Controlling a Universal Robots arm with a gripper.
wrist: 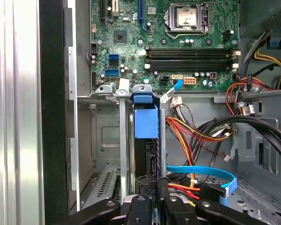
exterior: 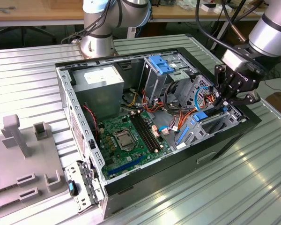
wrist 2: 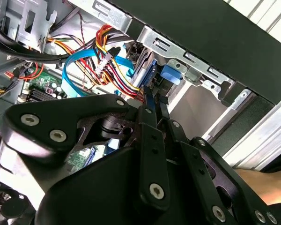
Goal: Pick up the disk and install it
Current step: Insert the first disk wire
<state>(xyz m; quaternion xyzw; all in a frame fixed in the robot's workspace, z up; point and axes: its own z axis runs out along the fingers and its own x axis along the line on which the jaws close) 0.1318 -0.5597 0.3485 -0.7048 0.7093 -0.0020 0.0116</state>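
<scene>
- In the first wrist view the gripper [wrist: 155, 199] has its fingers drawn narrow, pinching the near edge of the disk [wrist: 146, 131].
- The disk stands on edge inside the drive cage [wrist: 124, 140].
- A slight tilt would likely jam it against the cage walls.
- The loose cables [wrist: 196, 133] just beside it could snag.

Worktop [exterior: 215, 197], ribbed metal. On it: open PC case [exterior: 178, 161], centre; grey fixture [exterior: 18, 159], the exterior view's left edge; arm base [exterior: 97, 44], far edge.
</scene>
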